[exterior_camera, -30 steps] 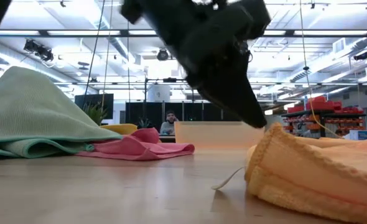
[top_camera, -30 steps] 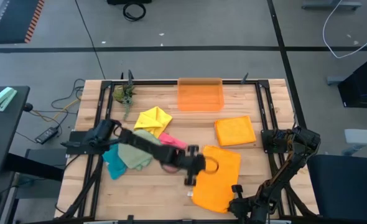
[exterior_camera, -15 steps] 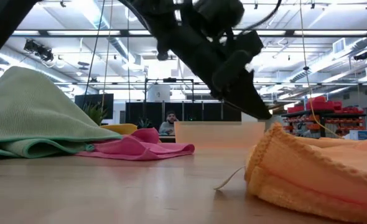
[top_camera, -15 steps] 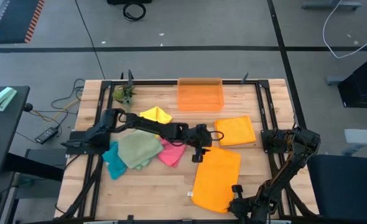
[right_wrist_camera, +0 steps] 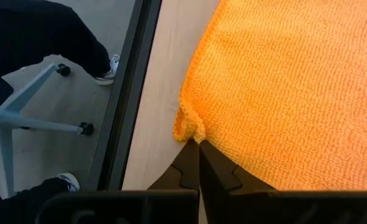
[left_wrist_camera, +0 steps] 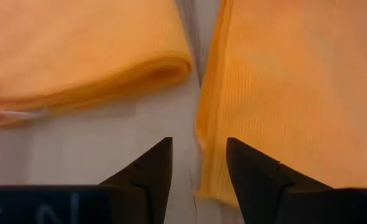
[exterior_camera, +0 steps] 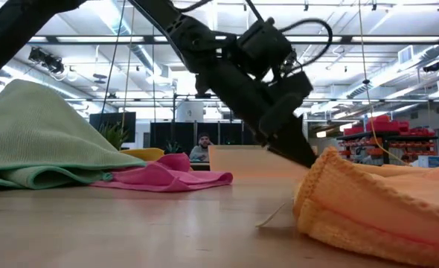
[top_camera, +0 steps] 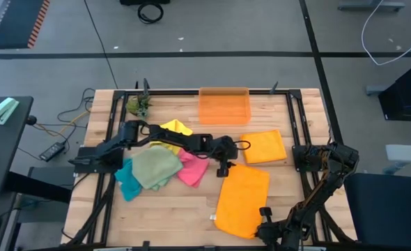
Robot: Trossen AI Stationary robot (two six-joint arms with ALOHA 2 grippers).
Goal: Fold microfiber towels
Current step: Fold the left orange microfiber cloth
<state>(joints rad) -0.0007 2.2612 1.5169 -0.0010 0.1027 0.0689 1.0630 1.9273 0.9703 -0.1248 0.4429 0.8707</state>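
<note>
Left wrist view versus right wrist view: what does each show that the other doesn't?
Only the left wrist view shows the folded orange towel and the open left claw at the far edge of the spread orange towel. Only the right wrist view shows the shut right claw at that towel's near corner, plus a person's shoe. Both show the spread orange towel.

Grey floor (top_camera: 212,28), ceiling strip lights (exterior_camera: 93,39), wheeled chair base (right_wrist_camera: 40,112)

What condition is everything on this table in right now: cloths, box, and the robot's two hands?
Big orange towel: spread flat.
Small orange towel: folded.
Green towel: crumpled.
Pink towel: crumpled.
Yellow towel: crumpled.
Teal towel: crumpled.
Orange bin: upright, empty.
Left hand: open, at big towel's edge.
Right hand: shut, at big towel's corner.
</note>
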